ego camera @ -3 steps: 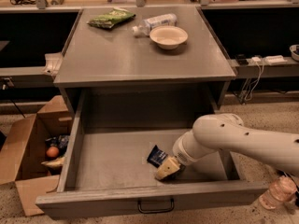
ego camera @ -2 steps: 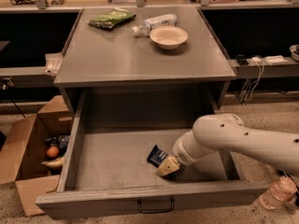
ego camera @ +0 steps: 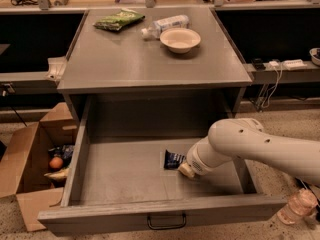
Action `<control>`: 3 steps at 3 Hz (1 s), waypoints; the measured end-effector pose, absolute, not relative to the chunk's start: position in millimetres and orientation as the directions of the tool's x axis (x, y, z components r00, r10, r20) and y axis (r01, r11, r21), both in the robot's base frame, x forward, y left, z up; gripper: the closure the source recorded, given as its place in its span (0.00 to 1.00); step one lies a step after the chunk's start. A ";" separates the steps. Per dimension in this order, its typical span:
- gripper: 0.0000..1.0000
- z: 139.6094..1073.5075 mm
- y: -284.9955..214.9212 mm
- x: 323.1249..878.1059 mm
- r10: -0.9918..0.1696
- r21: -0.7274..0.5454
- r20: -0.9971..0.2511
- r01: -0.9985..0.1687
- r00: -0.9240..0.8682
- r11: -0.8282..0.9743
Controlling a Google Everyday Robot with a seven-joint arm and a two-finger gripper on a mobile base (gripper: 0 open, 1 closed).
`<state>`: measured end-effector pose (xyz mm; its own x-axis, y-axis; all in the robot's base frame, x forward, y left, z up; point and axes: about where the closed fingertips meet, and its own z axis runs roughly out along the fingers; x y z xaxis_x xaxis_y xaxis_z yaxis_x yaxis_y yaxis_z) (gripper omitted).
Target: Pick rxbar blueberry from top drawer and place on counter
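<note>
Here, claw point(ego camera: 186, 170) low inside top drawer point(ego camera: 115, 215), at rxbar blueberry point(ego camera: 173, 159)

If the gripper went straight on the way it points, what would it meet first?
Depth is unclear in the top drawer, so maybe the rxbar blueberry at the gripper, maybe the drawer floor.

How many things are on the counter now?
3: green bag back left, bottle back centre, bowl beside it. Claw is in the drawer at the bar.
</note>
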<state>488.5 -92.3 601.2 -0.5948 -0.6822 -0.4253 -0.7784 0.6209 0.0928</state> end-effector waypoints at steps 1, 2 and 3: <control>1.00 638.9 -100.3 497.9 -0.640 0.093 -0.507 -0.775 -0.577 0.625; 1.00 686.1 -119.4 505.3 -0.606 0.071 -0.591 -0.783 -0.532 0.618; 1.00 734.8 -139.5 515.6 -0.559 0.062 -0.670 -0.788 -0.488 0.613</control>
<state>515.6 -139.5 734.8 -0.4881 -0.5595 -0.6699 -0.7879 0.6127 0.0624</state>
